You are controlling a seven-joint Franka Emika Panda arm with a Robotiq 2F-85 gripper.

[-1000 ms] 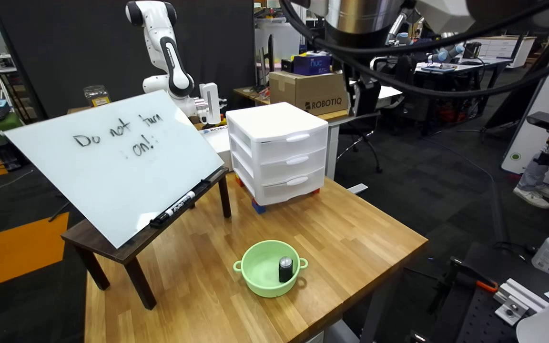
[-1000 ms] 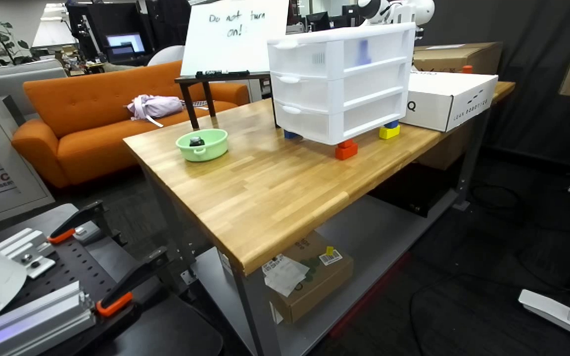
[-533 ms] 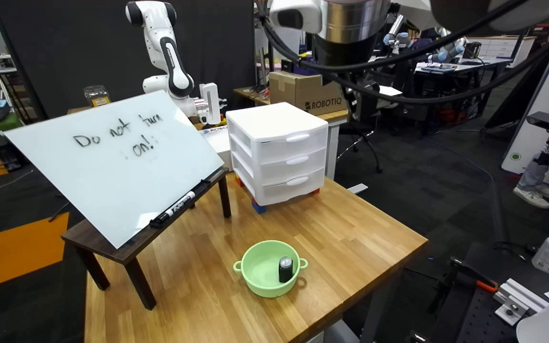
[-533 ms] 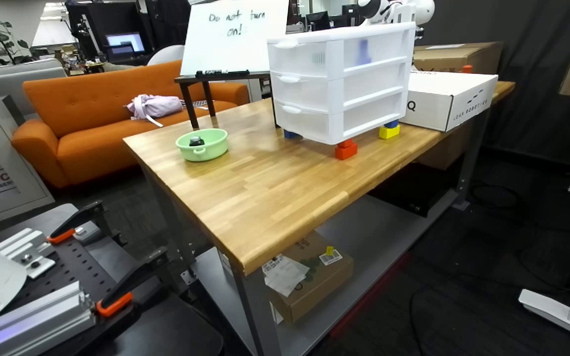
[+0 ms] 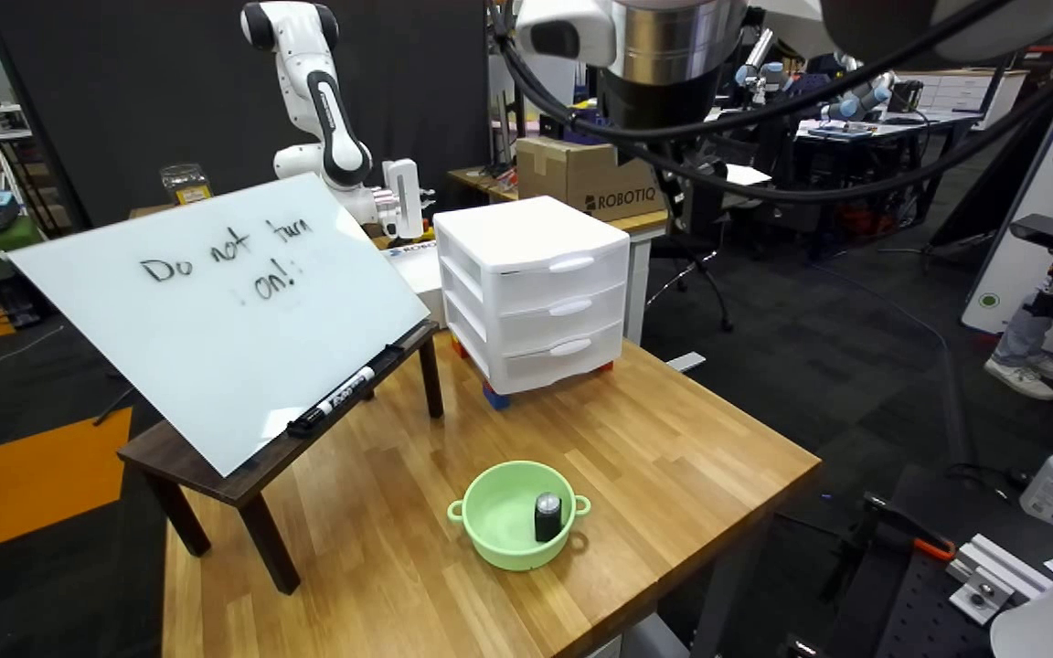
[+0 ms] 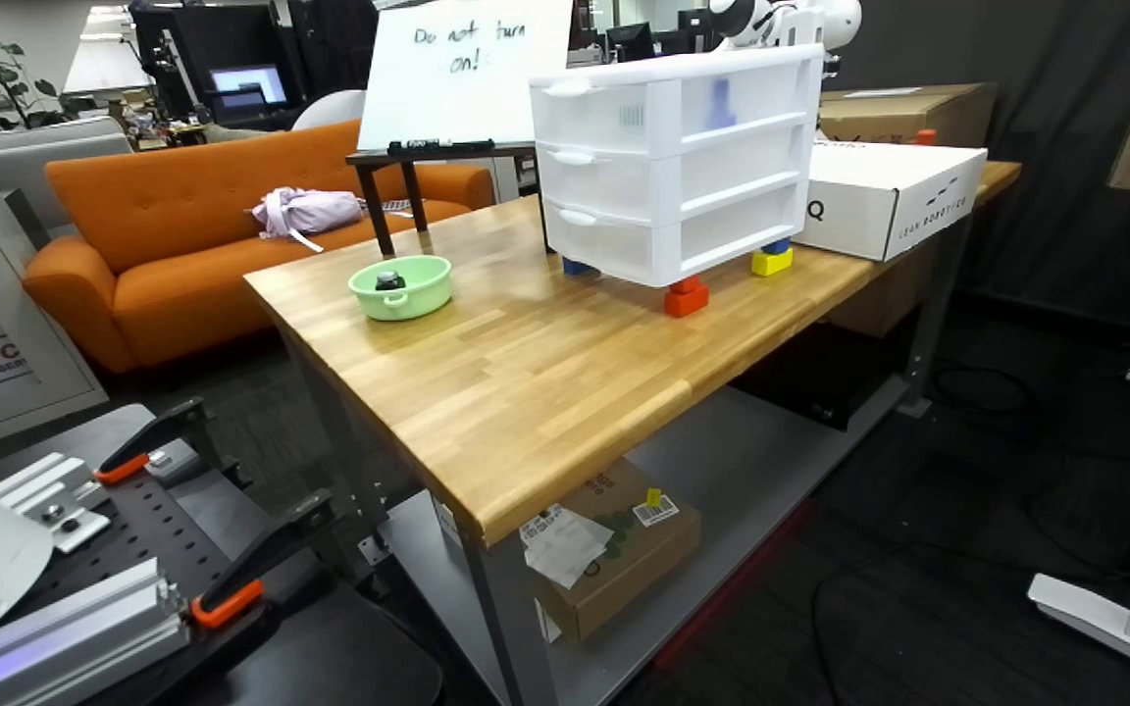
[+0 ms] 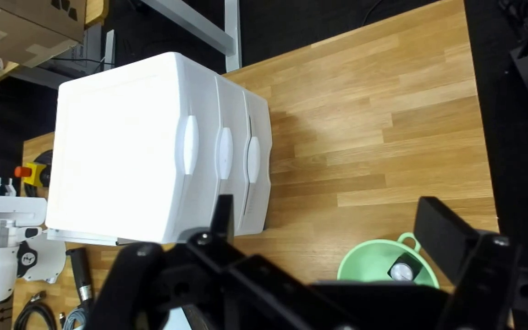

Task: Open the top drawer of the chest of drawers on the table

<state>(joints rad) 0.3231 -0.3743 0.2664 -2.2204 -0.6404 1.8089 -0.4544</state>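
The chest of drawers (image 5: 531, 292) is a white three-drawer unit raised on small toy bricks on the light-wood table (image 5: 664, 475). Its top drawer (image 5: 563, 285) is shut, its front in line with the lower ones, in both exterior views (image 6: 590, 123). In the wrist view I look down on the chest (image 7: 117, 146); the top drawer's handle (image 7: 190, 145) is the leftmost of the three. My gripper (image 7: 330, 215) is open with nothing between its fingers. It is above the table, in front of the chest and apart from it. In an exterior view, cables partly cover it.
A green bowl (image 5: 501, 521) holding a black object (image 5: 547, 517) stands in front of the chest. A slanted whiteboard (image 5: 225, 311) on a low dark table stands beside it. A white box (image 6: 889, 196) and another white arm (image 5: 325, 119) are behind the chest.
My arm moved left and slightly down in an exterior view between one second and half a second ago. It has barely moved since. The chest and its drawers are unchanged.
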